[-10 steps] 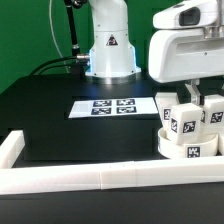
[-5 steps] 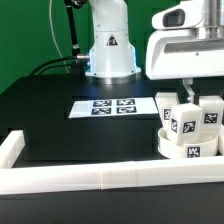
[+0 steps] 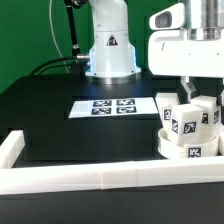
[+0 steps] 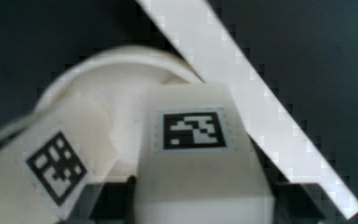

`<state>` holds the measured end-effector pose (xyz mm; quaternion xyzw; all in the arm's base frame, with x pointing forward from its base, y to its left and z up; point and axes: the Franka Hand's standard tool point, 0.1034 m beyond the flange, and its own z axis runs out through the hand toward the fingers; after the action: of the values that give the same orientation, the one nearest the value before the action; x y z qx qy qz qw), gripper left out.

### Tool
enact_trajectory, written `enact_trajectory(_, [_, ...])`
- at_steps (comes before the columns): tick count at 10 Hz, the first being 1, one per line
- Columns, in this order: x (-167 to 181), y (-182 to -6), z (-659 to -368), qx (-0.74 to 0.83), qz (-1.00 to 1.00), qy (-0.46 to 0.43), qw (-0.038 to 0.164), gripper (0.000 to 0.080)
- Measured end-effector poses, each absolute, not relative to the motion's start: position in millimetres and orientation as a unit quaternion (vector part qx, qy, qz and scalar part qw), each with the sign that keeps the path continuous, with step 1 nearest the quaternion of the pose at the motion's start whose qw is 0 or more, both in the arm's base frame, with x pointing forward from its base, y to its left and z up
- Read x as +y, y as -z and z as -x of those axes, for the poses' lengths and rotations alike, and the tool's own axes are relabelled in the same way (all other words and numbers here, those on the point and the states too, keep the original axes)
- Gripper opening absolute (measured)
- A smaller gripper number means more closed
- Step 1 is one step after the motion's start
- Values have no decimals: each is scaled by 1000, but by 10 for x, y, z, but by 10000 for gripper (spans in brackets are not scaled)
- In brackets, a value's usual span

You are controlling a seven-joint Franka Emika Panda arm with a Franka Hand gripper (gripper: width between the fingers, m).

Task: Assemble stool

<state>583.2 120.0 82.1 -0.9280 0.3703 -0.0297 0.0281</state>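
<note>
The white round seat (image 3: 185, 148) lies at the exterior view's right, by the front rail, with three short white tagged legs standing on it. My gripper (image 3: 203, 97) comes down from above onto the back right leg (image 3: 206, 112). In the wrist view that leg (image 4: 197, 175) fills the gap between my dark fingers (image 4: 114, 203), tag facing the camera, so the gripper (image 4: 202, 205) is shut on it. The front leg (image 3: 184, 122) and the left leg (image 3: 166, 104) stand free. Another tagged white part (image 4: 55, 160) shows beside the held leg.
The white border rail (image 3: 100, 178) runs along the table's front edge and also crosses the wrist view (image 4: 229, 70). The marker board (image 3: 112, 106) lies mid-table. The robot base (image 3: 110, 50) stands behind it.
The hand has stayed at the same height in the exterior view. The held leg has turned; the other legs and seat look nearly unmoved.
</note>
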Motion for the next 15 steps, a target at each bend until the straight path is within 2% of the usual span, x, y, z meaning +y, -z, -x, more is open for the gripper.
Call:
enact_trajectory(5, [1193,-810,-5825,549,834,17,47,334])
enact_trajectory(9, [1218,-806,-5824,765,640,-3,76,334])
enact_trajectory(15, [1177,-808,-5825,847,522,-34,94,335])
